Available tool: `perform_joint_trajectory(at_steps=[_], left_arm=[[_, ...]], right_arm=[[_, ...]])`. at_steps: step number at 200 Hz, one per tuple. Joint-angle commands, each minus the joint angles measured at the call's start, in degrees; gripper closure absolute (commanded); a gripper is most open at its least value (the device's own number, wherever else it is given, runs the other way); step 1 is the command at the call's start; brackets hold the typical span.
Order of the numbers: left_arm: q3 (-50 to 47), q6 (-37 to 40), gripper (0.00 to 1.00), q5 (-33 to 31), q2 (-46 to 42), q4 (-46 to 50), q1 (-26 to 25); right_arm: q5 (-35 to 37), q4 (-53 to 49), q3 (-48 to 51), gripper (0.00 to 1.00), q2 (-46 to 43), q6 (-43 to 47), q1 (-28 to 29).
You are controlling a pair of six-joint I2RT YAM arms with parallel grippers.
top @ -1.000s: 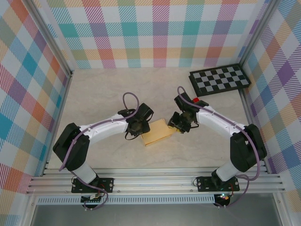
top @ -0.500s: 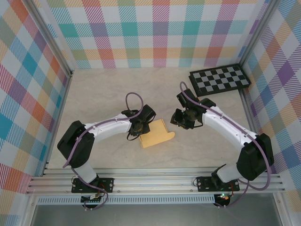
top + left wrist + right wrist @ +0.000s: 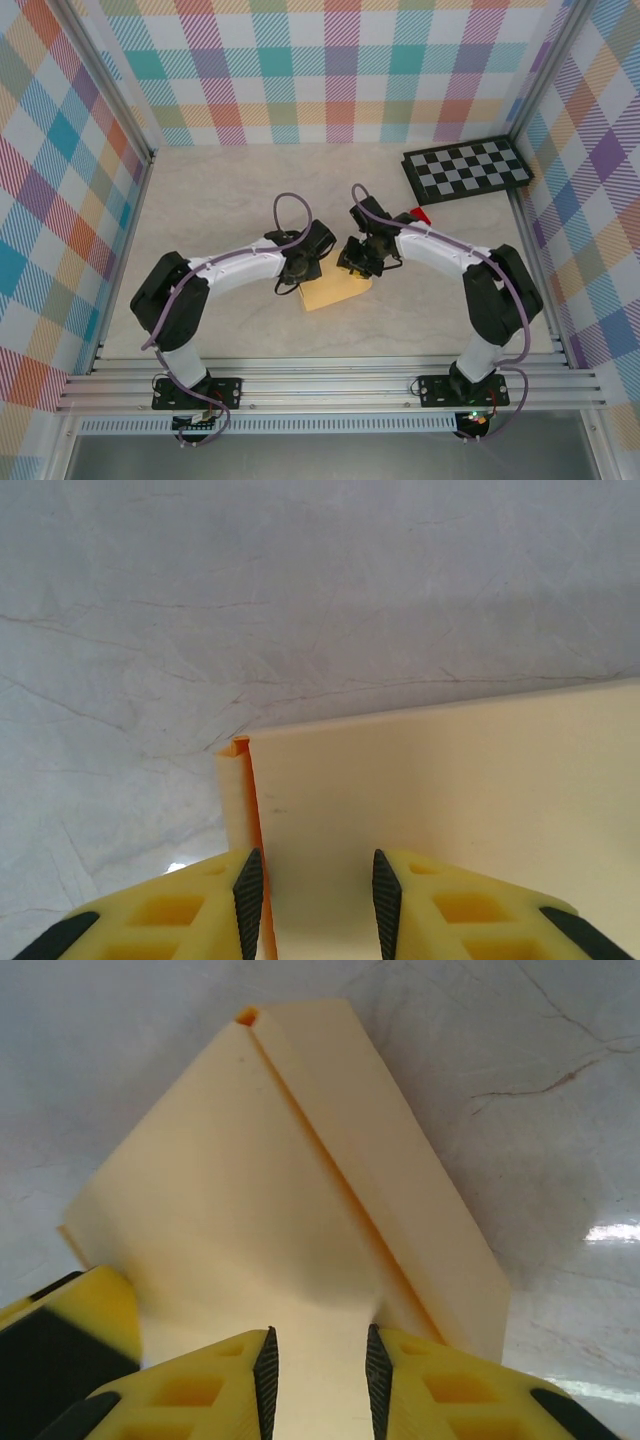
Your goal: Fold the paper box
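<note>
Top external view. The paper box (image 3: 335, 291), a small flat rectangular box of thin tan-yellow cardboard, sits mid-table, just in front of both wrists. The left gripper (image 3: 303, 272) meets its left edge and the right gripper (image 3: 360, 266) is over its far right corner. The two heads are close together over the box's far side. The pale marbled table (image 3: 220, 190) lies open to the left, behind and in front of the box. A black-and-grey checkerboard panel (image 3: 467, 170) lies at the far right corner, well apart. A small red block (image 3: 419, 214) peeps out beside the right arm. Plaid walls (image 3: 60, 180) close three sides. A ribbed aluminium rail (image 3: 330, 385) runs along the near edge.

Left wrist view. The left gripper (image 3: 312, 892) has yellow fingers with black pads. The jaws are drawn in on the paper box (image 3: 450, 780), and cardboard fills the gap pad to pad. A narrow folded side wall runs away from the left pad to a raised corner. Beyond the box's far edge is bare table (image 3: 300, 600).

Right wrist view. The right gripper (image 3: 318, 1372) is part open over the paper box (image 3: 230, 1190), and the cardboard lies wide beneath the jaws. A long crease runs from the gripper to the far corner, with a side strip folded down on its right. There is bare table (image 3: 540, 1080) to the right and beyond.
</note>
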State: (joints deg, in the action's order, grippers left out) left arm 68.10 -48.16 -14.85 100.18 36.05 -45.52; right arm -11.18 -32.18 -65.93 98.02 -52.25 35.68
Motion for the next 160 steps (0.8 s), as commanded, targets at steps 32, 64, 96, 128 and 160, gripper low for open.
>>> perform_joint_trajectory(at_steps=[32, 64, 96, 128, 160], left_arm=[[8.3, 6.3, 0.63, 2.2, 5.0, -0.3, 3.0], [12.4, 7.7, 0.62, 3.5, 1.0, 1.0, 4.9], [8.5, 6.7, 0.62, 8.0, -3.7, 4.1, 4.7], [-2.0, 4.6, 0.63, 9.8, -9.3, 1.0, 4.6], [-5.3, 4.8, 0.57, 10.9, -10.8, -2.1, 4.6]], right_arm=[[1.8, 3.5, 3.1, 0.72, 2.1, -3.5, -0.3], [5.5, 5.0, 6.3, 0.71, 0.0, -9.5, -0.4], [8.2, 4.9, 6.5, 0.70, -1.1, -12.3, -0.4], [9.0, 4.2, 4.4, 0.69, -0.3, -12.3, -1.1], [7.5, 4.6, 2.2, 0.69, 0.5, -12.1, -1.3]])
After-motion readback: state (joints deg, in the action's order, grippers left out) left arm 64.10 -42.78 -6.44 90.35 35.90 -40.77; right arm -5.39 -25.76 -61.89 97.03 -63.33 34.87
